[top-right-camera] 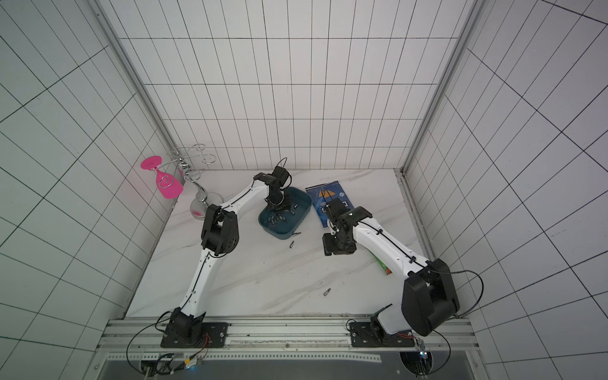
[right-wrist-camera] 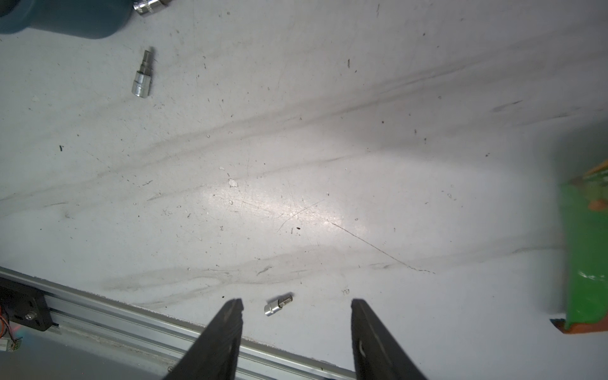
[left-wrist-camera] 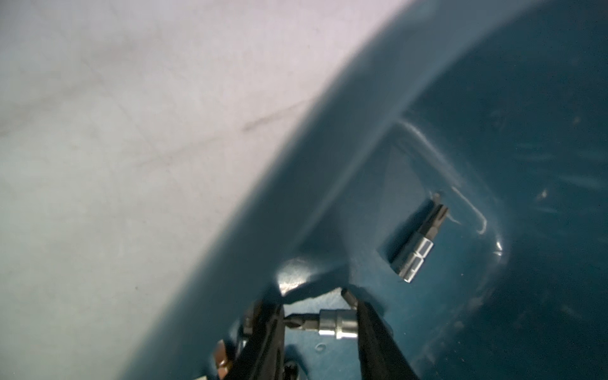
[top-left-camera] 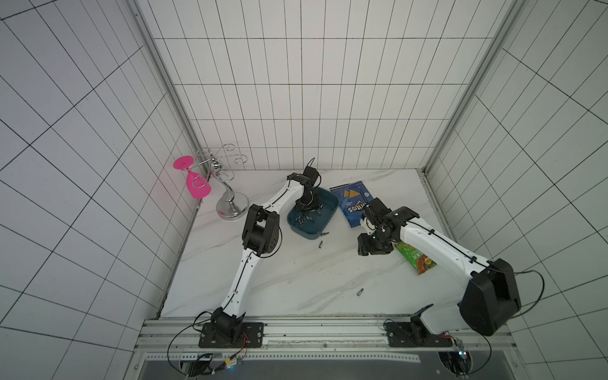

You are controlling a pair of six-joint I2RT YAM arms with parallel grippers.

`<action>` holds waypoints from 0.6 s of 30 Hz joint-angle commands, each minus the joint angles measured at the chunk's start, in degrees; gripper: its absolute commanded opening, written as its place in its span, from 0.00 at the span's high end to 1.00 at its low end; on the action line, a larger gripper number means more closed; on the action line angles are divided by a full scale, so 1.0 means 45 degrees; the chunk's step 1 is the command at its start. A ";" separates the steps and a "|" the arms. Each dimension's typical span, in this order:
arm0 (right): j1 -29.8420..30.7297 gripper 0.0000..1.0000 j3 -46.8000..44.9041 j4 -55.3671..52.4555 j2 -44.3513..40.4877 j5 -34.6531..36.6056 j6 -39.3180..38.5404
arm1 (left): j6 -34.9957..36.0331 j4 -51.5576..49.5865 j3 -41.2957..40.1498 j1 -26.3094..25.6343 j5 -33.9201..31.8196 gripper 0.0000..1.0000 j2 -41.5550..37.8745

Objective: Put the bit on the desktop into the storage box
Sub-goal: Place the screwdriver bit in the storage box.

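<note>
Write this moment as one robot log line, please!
left hand: holds bit inside storage box | right hand: open above desktop | loose bits: three

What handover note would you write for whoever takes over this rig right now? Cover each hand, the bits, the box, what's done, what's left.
Left hand: inside the storage box, a bit across its jaws; gripped or freed, unclear.
Right hand: open, empty, above the desktop.
Done: several bits in the box.
Left: three bits on the desktop: one beside the box, one nearby, one near the front rail.
</note>
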 commanded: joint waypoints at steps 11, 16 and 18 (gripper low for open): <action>0.0813 0.44 -0.0997 0.0071 -0.0627 -0.0049 0.0837 | 0.0017 0.0066 0.0144 0.0020 0.0060 0.49 -0.0216; 0.1578 0.44 -0.1703 0.0127 -0.1112 0.0034 0.1748 | 0.0005 0.0055 -0.0180 -0.0020 0.0114 0.43 -0.0940; 0.1894 0.44 -0.2034 0.0240 -0.1236 0.0107 0.2096 | 0.0019 0.0141 -0.0516 -0.0034 0.0120 0.41 -0.1326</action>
